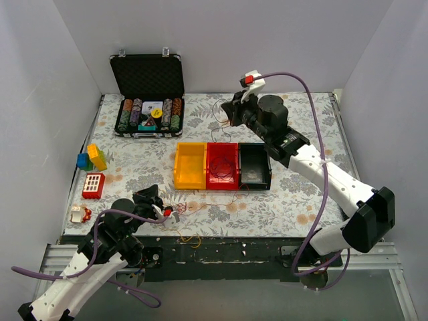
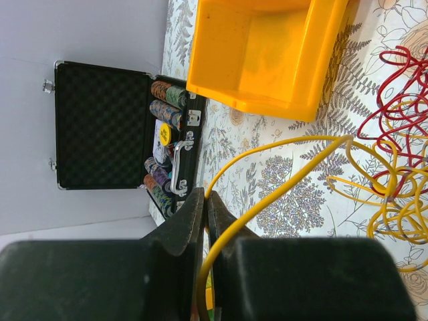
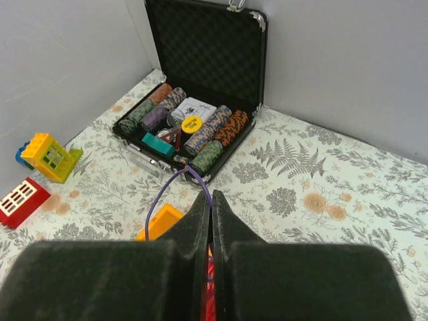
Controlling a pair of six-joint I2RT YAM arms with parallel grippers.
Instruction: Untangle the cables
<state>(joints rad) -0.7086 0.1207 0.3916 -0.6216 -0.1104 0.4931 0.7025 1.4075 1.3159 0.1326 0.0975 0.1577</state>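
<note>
My left gripper [image 2: 204, 198] pinches a yellow cable [image 2: 281, 175], my right gripper [image 3: 211, 198] a purple cable [image 3: 159, 195] (both clamped); the tangle [image 2: 401, 167] near the yellow bin [image 2: 267, 60] is not yet undone.

Top cam sits up high at the near side, looking down over the whole table [image 1: 267, 207]. Left wrist cam is low and close, rolled sideways, peeking past its end effector [image 2: 205, 200] at the yellow bin [image 2: 261, 53]. Right wrist cam rides higher and faces the back-left corner. All three catch the chip case [image 1: 147, 93].
</note>
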